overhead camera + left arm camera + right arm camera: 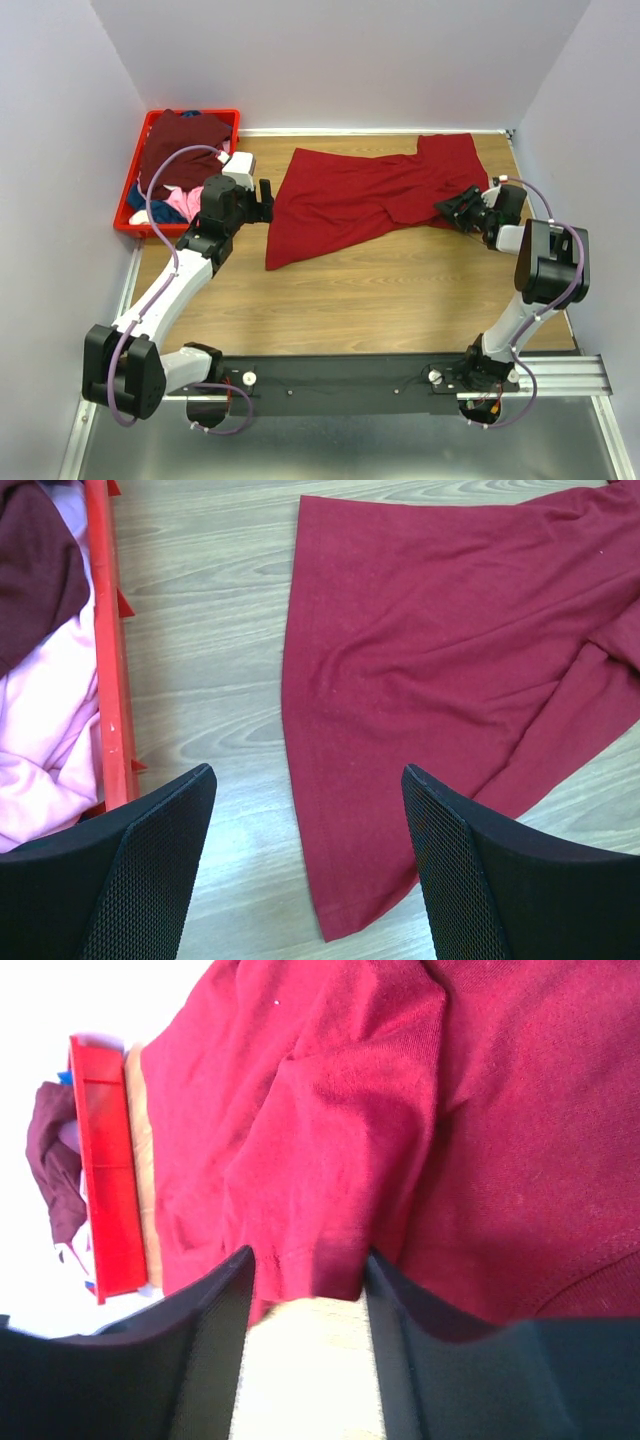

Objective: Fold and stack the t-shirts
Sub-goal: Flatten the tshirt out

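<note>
A bright red t-shirt [370, 195] lies crumpled and partly spread on the wooden table [350, 300]. My left gripper [266, 200] hovers open at its left hem; in the left wrist view that hem corner [340, 880] sits between the wide-apart fingers of the left gripper [308, 775]. My right gripper [450, 210] is at the shirt's right side. In the right wrist view its jaws stand apart on either side of a sleeve hem [320, 1260], not pinching it. More t-shirts, maroon [185, 140], pink [185, 203] and blue [140, 200], are heaped in the crate.
A red plastic crate [190, 113] stands in the far left corner against the walls; its side wall [112, 680] is just left of my left gripper. Grey walls enclose the table on three sides. The arms' mounting rail [350, 375] runs along the near edge.
</note>
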Motion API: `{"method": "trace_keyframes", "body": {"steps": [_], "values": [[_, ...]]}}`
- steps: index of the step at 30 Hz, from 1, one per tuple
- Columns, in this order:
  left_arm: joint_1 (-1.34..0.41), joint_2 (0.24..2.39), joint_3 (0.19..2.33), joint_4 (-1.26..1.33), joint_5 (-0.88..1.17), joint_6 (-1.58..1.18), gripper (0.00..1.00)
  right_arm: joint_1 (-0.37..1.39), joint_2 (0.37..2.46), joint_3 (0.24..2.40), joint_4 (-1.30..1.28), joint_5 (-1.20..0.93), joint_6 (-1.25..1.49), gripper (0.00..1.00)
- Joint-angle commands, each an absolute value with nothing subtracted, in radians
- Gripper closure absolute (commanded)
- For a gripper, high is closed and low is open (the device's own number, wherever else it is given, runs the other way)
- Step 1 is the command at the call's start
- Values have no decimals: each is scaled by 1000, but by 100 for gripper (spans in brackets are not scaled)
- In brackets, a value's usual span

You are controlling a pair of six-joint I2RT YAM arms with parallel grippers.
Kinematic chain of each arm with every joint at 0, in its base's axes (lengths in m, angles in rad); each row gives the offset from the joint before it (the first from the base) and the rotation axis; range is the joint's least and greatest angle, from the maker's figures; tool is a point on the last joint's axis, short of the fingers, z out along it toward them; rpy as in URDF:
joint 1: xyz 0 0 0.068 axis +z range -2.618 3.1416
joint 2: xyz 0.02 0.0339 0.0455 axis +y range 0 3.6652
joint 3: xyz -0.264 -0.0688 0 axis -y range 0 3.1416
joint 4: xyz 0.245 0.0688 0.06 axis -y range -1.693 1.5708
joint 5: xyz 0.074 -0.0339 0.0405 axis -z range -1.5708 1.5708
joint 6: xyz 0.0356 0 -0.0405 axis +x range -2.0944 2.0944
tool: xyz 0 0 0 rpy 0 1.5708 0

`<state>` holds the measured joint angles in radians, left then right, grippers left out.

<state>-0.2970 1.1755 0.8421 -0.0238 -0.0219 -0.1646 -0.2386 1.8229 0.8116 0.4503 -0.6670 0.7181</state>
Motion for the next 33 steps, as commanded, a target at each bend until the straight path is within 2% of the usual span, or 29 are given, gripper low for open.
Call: {"method": "trace_keyframes", "body": {"steps": [1,5,8,10,16,23,26,29,30,32,33], "values": [[-304,1183,844,-15,-6,-158,17,-239,1796,790,465,-652,716,50],[-305,1184,847,-17,-6,-156,17,-239,1798,796,408,-606,678,67],[-307,1187,847,-20,-6,-158,17,-239,1778,818,325,-557,637,90],[-307,1187,848,-20,-5,-156,17,-239,1721,830,258,-509,606,99],[-308,1180,859,-38,-23,-155,17,-239,1504,862,-131,-344,624,99],[-308,1149,865,-63,-83,-153,17,-239,1105,913,-659,-80,565,99],[-308,1141,870,-66,-89,-153,17,-238,945,934,-878,-23,568,96],[-308,1137,870,-67,-97,-153,17,-222,852,913,-954,-9,627,88],[-308,1135,868,-67,-98,-153,17,-222,832,898,-966,-24,632,80],[-308,1140,868,-66,-97,-156,17,-221,776,859,-973,-23,650,58],[-308,1143,865,-64,-89,-156,17,-221,764,856,-971,-5,649,39]]}}
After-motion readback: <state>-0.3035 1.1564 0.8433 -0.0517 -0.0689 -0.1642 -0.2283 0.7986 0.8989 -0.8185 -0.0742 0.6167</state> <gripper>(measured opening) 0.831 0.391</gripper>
